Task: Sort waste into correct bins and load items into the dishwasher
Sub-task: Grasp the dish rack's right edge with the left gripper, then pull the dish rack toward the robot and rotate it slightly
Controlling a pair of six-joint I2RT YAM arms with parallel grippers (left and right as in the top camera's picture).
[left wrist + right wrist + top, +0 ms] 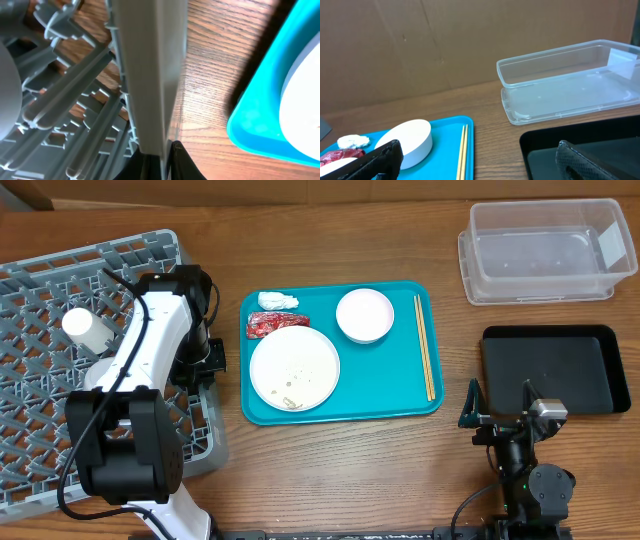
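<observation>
Wood-grained worktop [330, 470] is shown bearing the grey dish rack [40, 380] at left, its right wall clamped by the left tool [161, 160], with the teal tray [385, 380] just beside. Any shift is best made slowly, so the white cup [88, 328] inside is not jolted; the right tool [480, 165] is spread open.

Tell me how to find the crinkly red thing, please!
Look at the teal tray in the middle of the wooden table. Go to its far left corner, where the red wrapper lies between the crumpled white tissue and the big white plate. It is the only red thing there; its neighbours are all white.
</observation>
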